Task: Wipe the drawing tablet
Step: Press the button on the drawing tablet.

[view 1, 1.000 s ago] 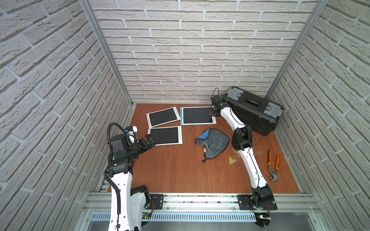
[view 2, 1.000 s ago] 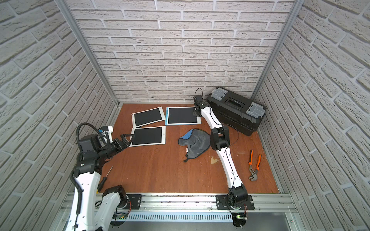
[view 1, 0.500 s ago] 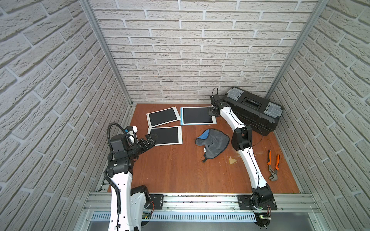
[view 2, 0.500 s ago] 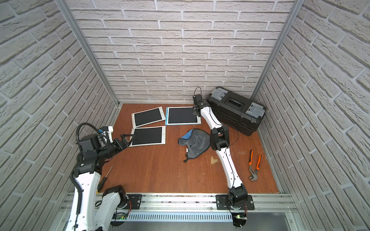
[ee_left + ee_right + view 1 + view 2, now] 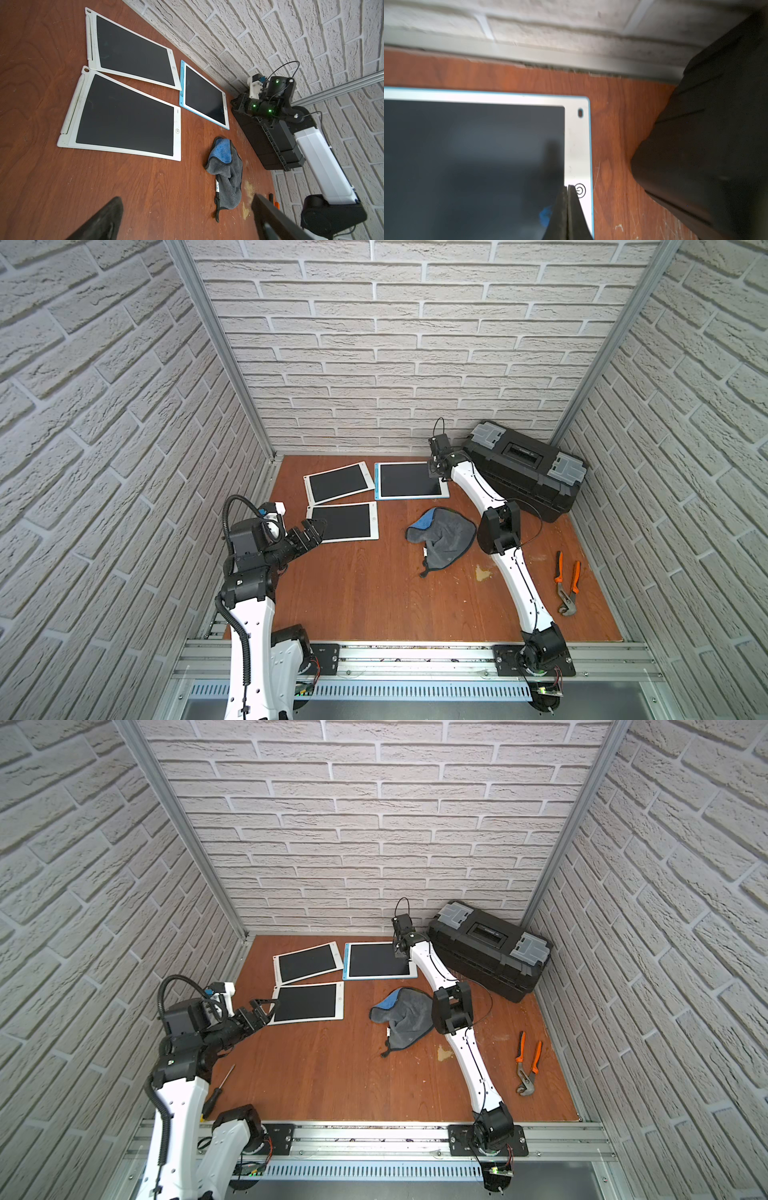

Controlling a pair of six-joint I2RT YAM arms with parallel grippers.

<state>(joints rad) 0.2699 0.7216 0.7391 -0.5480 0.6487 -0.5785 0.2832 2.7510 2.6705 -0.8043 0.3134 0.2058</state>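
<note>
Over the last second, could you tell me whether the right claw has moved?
No. The right claw stays shut over the same corner of the blue-framed tablet, beside the black toolbox.

white arm links [image 5: 516, 585], black joints [image 5: 498, 529], looped black cables [image 5: 225, 515].

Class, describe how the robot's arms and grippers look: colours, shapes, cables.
Both the left arm and right arm have white links with black joints. A black ribbed hose loops off the left; thin black cable trails the right. The left gripper and right gripper have black tapered fingers.
</note>
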